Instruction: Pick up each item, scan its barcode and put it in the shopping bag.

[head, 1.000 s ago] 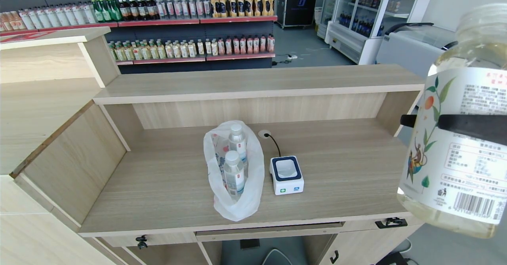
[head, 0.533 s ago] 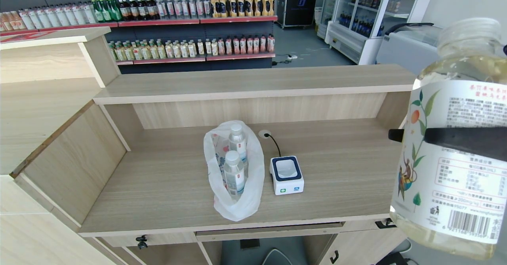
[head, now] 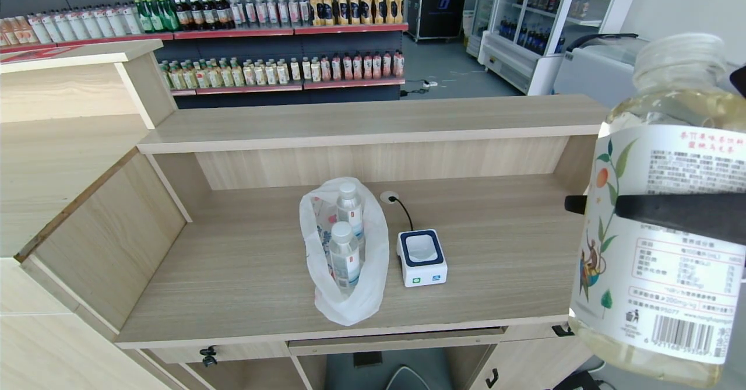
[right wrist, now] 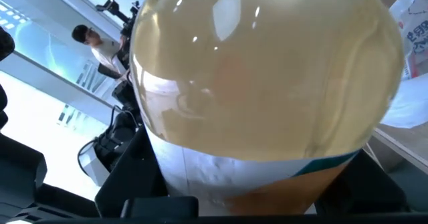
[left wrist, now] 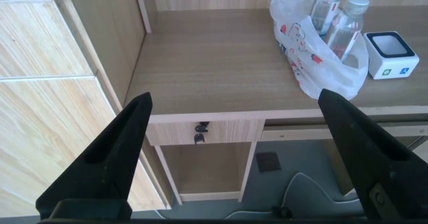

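Note:
My right gripper [head: 658,212] is shut on a large tea bottle [head: 664,215] with pale yellow liquid and a white label; it hangs upright at the head view's right edge, close to the camera, barcode low on its label. From the right wrist view the bottle's side [right wrist: 261,83] looms close. On the counter a white shopping bag [head: 344,262] lies open with two clear bottles [head: 345,256] inside. Right beside it sits the white barcode scanner [head: 421,257] on its cable. My left gripper [left wrist: 234,164] is open, low off the counter's front left, with the bag [left wrist: 314,47] and the scanner [left wrist: 393,53] beyond it.
The wooden checkout counter [head: 495,250] has a raised back ledge and a side wall on the left. Drawers with black handles [head: 208,355] run under the front edge. Drink shelves and fridges stand in the shop behind.
The tea bottle in my right gripper has shifted left and down in the head view. The bag, scanner and left arm stay put.

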Tool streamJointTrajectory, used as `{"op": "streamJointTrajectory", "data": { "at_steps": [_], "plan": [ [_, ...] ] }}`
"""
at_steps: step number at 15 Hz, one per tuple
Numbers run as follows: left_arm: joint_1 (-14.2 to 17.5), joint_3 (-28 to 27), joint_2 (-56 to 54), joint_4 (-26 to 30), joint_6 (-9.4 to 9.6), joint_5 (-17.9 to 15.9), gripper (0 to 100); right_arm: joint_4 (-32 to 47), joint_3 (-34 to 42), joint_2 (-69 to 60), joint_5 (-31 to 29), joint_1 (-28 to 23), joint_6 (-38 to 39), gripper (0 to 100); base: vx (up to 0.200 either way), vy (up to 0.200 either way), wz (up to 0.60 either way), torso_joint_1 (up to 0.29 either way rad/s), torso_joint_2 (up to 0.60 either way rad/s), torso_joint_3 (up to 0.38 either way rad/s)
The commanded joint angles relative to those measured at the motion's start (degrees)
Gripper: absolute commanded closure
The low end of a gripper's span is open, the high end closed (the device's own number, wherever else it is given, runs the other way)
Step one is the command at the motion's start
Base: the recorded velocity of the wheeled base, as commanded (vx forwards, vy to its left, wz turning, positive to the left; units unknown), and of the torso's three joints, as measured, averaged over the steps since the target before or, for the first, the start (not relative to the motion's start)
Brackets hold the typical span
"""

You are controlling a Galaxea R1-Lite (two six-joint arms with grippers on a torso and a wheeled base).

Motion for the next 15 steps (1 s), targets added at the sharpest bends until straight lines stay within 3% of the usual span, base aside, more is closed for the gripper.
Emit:
{"op": "streamJointTrajectory", "data": {
  "at_steps": [1,3,4,7,8,9,11,15],
  "plan": [
    [0.0,0.0,-0.02,-0.01,-0.01,0.02,0,-0.05,0.05,0.21,0.05,-0.06,-0.11,100,0.0,0.0,0.0,0.0,0.0,0.0],
    [0.0,0.0,-0.02,-0.01,-0.01,0.02,0,-0.14,0.4,0.47,-0.04,-0.33,-1.16,100,0.0,0.0,0.0,0.0,0.0,0.0],
    [0.0,0.0,-0.02,-0.01,-0.01,0.02,0,-0.23,0.58,2.05,-1.1,-1.12,-5.82,100,0.0,0.0,0.0,0.0,0.0,0.0],
    [0.0,0.0,-0.02,-0.01,-0.01,0.02,0,-3.04,1.37,9.88,-8.74,-8.85,-39.74,100,0.0,0.0,0.0,0.0,0.0,0.0],
    [0.0,0.0,-0.02,-0.01,-0.01,0.02,0,-6.38,2.34,12.25,-9.27,-12.02,-45.81,100,0.0,0.0,0.0,0.0,0.0,0.0],
    [0.0,0.0,-0.02,-0.01,-0.01,0.02,0,-16.66,5.94,16.47,-9.45,-17.91,-55.39,100,0.0,0.0,0.0,0.0,0.0,0.0],
    [0.0,0.0,-0.02,-0.01,-0.01,0.02,0,-28.97,7.52,23.15,-9.36,-24.59,-63.21,100,0.0,0.0,0.0,0.0,0.0,0.0],
    [0.0,0.0,-0.02,-0.01,-0.01,0.02,0,-47.6,7.52,34.57,-9.36,-27.75,-76.75,100,0.0,0.0,0.0,0.0,0.0,0.0]
  ]
}}
